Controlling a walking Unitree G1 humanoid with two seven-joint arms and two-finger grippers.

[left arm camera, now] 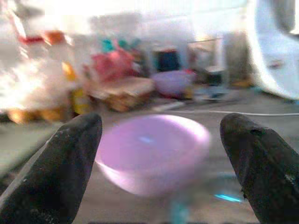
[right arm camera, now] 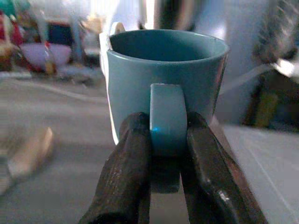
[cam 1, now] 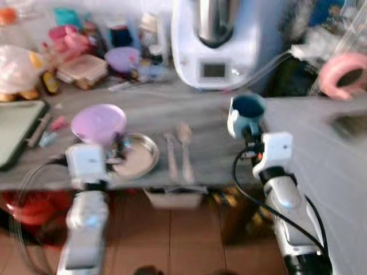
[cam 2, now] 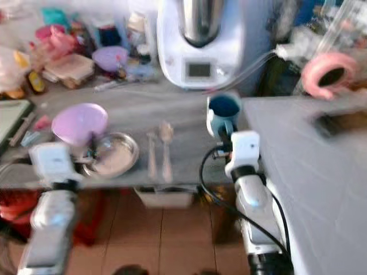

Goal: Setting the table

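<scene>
**Right wrist view: mug pinched by the handle, place setting half laid out**

Right wrist view says it best: the blue mug [right arm camera: 166,84] is clamped by its handle between the two black fingers of the right hand [right arm camera: 168,154], upright, mouth up. Grabbing the handle makes sense to me, since the body looks too wide for those fingers. From the head camera the mug sits at the right end of the grey bench [cam 1: 200,109], just in front of the big white kitchen machine [cam 1: 215,43]; whether it's resting on the surface or just off it, can't tell, everything's blurry.

To its left lie a fork [cam 1: 171,154] and a spoon [cam 1: 184,150], side by side, handles toward the robot like a proper setting. Further left is a metal plate [cam 1: 137,156], with a pink bowl [cam 1: 98,123] touching its far-left rim.

The left hand [left arm camera: 161,154] hovers right by the plate, fingers spread wide and holding nothing, the bowl straight ahead between them. My guess: it's lined up to grab the bowl.

Clutter at the back: containers, a purple bowl, toys.
</scene>
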